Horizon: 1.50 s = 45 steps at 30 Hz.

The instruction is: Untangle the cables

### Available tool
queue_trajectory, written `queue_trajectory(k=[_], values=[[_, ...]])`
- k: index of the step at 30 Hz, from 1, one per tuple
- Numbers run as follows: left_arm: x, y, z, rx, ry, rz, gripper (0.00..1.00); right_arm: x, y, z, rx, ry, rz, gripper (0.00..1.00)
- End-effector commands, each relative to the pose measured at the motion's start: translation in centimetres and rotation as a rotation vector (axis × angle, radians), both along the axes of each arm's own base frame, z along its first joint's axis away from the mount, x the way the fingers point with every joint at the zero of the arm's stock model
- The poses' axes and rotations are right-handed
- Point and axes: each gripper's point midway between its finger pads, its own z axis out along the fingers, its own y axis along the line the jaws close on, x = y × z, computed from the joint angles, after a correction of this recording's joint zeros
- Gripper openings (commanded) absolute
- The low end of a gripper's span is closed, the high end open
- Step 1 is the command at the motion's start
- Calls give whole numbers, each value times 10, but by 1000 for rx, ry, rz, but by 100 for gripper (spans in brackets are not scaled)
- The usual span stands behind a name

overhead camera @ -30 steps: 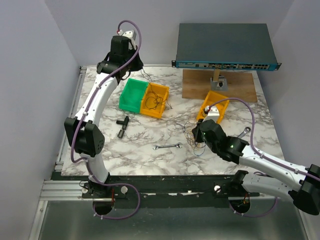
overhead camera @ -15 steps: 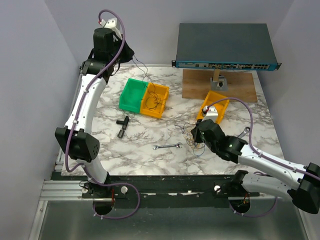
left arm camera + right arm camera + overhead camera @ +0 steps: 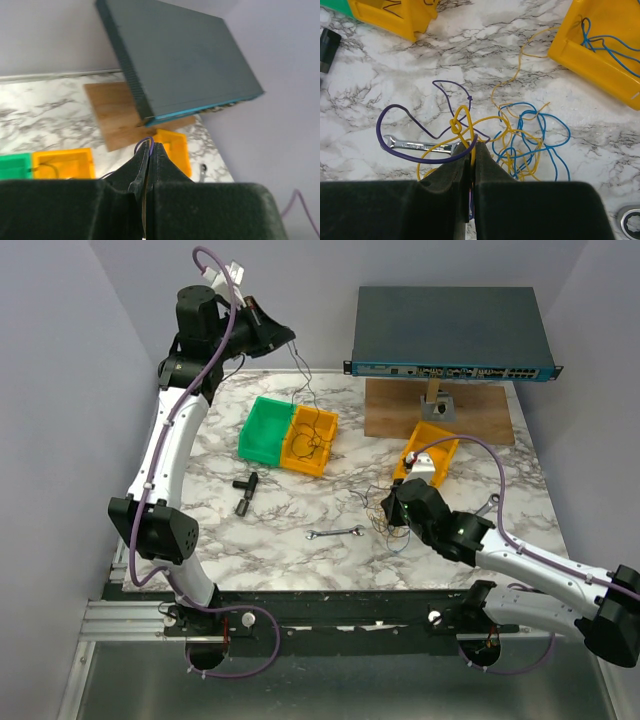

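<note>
A loose tangle of cables (image 3: 520,135) in yellow, blue and purple lies on the marble table. My right gripper (image 3: 472,147) is shut on a yellow and a purple strand at the tangle's near edge; it also shows in the top view (image 3: 390,508). My left gripper (image 3: 288,337) is raised high at the back left. It is shut on a thin purple cable (image 3: 145,142) whose loop pokes out at the fingertips. In the top view that dark strand (image 3: 305,380) hangs from it down into a yellow bin (image 3: 330,420).
A green bin (image 3: 258,440) adjoins that yellow bin. Another yellow bin (image 3: 570,50) holds blue wires. A silver wrench (image 3: 417,145) lies to the left of the tangle, and a black T-piece (image 3: 245,490) lies to the left. A network switch (image 3: 450,330) sits above a wooden board (image 3: 480,420) at the back.
My left gripper has swung from the back left corner up and to the right, drawing its thin cable up out of the yellow bin. The right gripper has barely moved.
</note>
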Motion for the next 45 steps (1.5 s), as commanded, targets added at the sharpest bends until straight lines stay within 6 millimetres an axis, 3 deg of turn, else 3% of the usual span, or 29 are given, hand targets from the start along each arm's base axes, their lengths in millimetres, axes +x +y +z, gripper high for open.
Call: queue_trajectory(k=[1, 5, 10, 15, 26, 38, 45], values=[[-43, -43, 52, -108, -96, -215, 0, 4, 9, 12, 46, -13, 7, 1], [-59, -63, 64, -133, -108, -282, 0, 3, 11, 11, 48, -9, 12, 1], [-68, -67, 84, -178, -125, -310, 0, 2, 10, 10, 50, -8, 14, 1], [-92, -75, 112, -218, -170, -381, 0, 2, 7, 11, 50, -13, 5, 1], [-100, -64, 140, -208, -226, -341, 0, 0, 6, 15, 57, -18, 6, 1], [-71, -45, 125, -195, -192, -262, 0, -2, 3, 17, 61, -21, 5, 1], [-33, -38, 79, -166, -96, -217, 0, -1, 3, 18, 59, -24, 6, 1]])
